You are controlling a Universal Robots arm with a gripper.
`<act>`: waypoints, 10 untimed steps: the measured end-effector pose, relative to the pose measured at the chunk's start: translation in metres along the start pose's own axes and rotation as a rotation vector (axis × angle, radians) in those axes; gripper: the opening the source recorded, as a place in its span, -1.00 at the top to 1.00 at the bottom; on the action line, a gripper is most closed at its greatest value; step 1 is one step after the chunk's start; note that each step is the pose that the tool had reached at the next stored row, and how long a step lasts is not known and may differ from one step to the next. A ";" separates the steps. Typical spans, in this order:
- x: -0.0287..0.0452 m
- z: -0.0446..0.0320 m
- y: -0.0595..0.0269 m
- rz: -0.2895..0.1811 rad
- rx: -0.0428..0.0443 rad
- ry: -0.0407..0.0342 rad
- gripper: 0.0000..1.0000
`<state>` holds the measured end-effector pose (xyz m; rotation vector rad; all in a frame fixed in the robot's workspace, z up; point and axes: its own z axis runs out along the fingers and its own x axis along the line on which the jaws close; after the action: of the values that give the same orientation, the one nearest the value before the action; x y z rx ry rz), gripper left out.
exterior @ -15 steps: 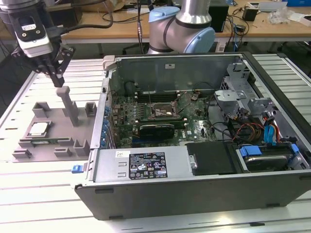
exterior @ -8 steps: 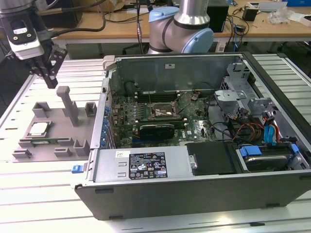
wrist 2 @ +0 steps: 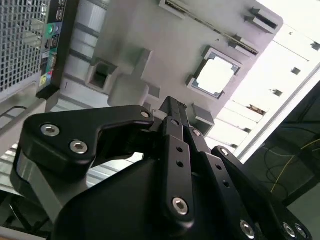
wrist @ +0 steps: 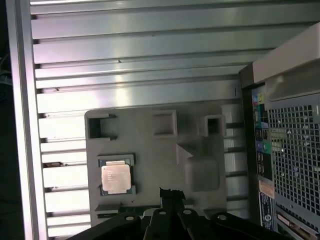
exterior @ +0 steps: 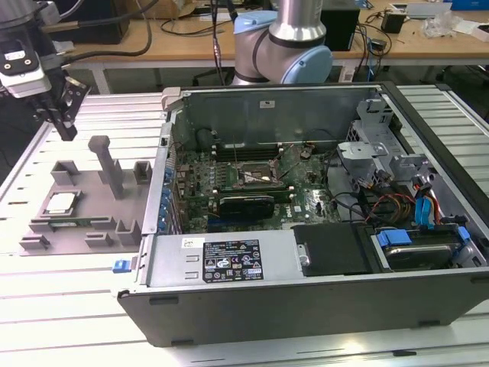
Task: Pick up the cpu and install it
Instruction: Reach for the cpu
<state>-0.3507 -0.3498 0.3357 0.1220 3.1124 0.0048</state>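
The hand [exterior: 66,128] hangs in the air above the slatted metal counter [exterior: 53,306], its dark fingers [wrist 2: 172,107] drawn narrow with the tips together and nothing between them. It touches nothing. In both wrist views the fingertips point down toward the grey plastic tray [wrist: 150,150] that lies flat on the counter beneath.

The cpu [exterior: 61,202] sits below the hand and clear of it, silvery top plate facing up, in a square recess of the tray. In the first wrist view the cpu [wrist: 116,177] lies just off to one side of the fingertips rather than straight under them, and the second wrist view shows the cpu [wrist 2: 216,77] likewise beyond the tips, framed by low raised edges. A tall upright post [exterior: 108,164] stands on the tray, on the same side of the cpu as the hand, toward the exterior view's right.

Further that way, well apart from the hand, the open computer case [exterior: 267,306] rests on the counter just beside the tray. On the green board inside, the dark square socket [exterior: 256,178] lies far from both hand and cpu.
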 end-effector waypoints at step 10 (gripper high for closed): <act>0.0205 0.0207 0.0017 0.000 0.0027 -0.0003 0.79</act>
<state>-0.3704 -0.3464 0.3145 0.1221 3.1122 0.0006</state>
